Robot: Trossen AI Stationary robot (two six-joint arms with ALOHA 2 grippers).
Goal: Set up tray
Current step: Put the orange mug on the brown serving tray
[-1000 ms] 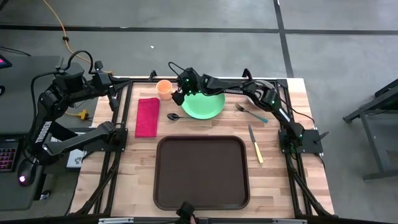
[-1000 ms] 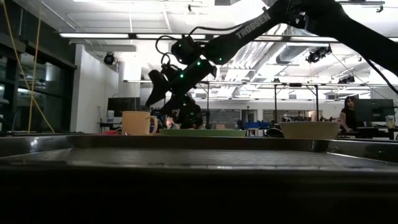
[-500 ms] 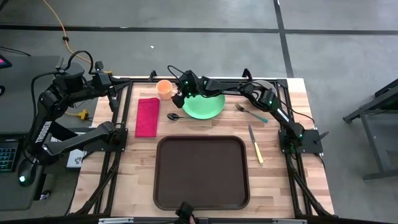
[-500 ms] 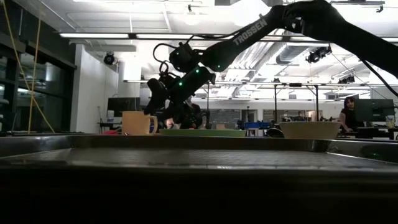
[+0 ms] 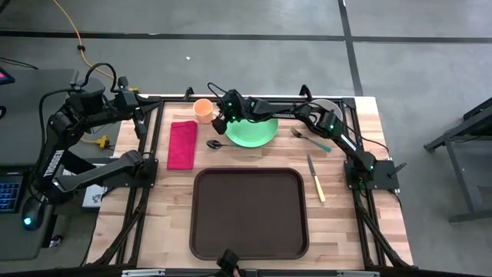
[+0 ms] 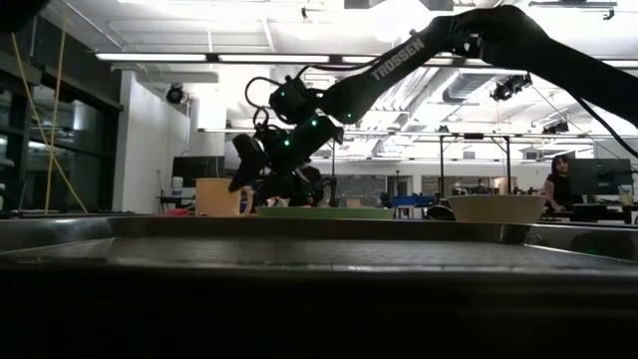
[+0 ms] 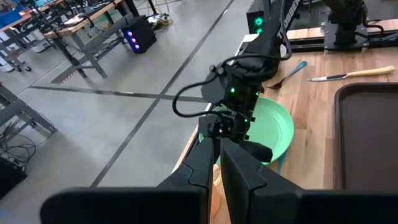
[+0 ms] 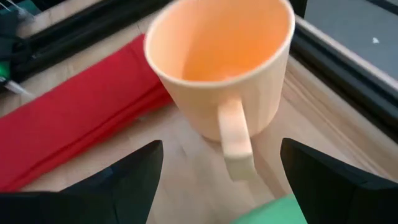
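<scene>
Right gripper [image 8: 217,163], jaws spread wide, faces the orange mug [image 8: 219,68] near the table's far edge; misalignment with its handle could tip it. Tray [image 5: 249,213] waits at the near edge.

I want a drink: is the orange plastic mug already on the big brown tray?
No, the orange plastic mug stands on the wooden table beyond the empty brown tray.
</scene>
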